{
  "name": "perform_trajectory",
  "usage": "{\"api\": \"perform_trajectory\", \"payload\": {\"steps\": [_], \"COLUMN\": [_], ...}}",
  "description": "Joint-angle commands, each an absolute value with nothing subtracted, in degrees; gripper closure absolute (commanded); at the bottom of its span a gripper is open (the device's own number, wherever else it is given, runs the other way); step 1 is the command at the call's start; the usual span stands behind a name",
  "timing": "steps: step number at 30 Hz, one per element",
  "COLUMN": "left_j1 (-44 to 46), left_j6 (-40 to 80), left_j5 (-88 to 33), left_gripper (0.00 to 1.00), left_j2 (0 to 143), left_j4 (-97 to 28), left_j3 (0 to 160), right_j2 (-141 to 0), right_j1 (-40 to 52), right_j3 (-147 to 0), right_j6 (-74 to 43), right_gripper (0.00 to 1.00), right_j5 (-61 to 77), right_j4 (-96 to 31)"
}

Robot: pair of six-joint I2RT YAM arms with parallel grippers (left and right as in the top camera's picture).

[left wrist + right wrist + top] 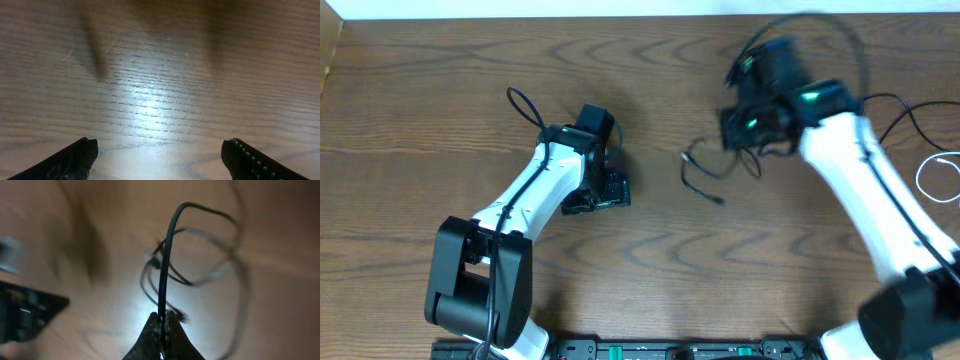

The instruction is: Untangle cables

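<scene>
Right jaws clamp a black cable [163, 275]; left jaws gape idle. Lift slowly so it slides free, not tighter.

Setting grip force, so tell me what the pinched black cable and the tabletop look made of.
Black cable: likely rubber or plastic sheath, smooth, slightly shiny; it bends in soft loops. Tabletop: wood or wood-look laminate, semi-gloss; brown grain lines and a bright light reflection. Which one, I cannot tell.
</scene>
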State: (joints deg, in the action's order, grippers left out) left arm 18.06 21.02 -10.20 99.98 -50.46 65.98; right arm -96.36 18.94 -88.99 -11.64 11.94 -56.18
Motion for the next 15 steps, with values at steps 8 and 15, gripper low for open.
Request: {"api": "perform_trajectory", "payload": {"steps": [8,15], "left_j1": [18.09,18.09], "left_j6": [21.34,21.32], "left_j5": [-10.04,-11.84], "left_gripper": [0.16,0.16], "left_j2": [100.42,100.42], "left_j4": [-50.52,-49.98], "left_j3": [65.78,65.78], "right_j2": [-90.26,-90.35], "right_j1": [15.31,16.64], "right_j3": [-90.78,-90.13], "right_j6": [-9.98,-9.04], "right_gripper": [0.99,0.99], "right_j5": [6.39,14.37], "right_j4": [-58.61,-58.7]}}
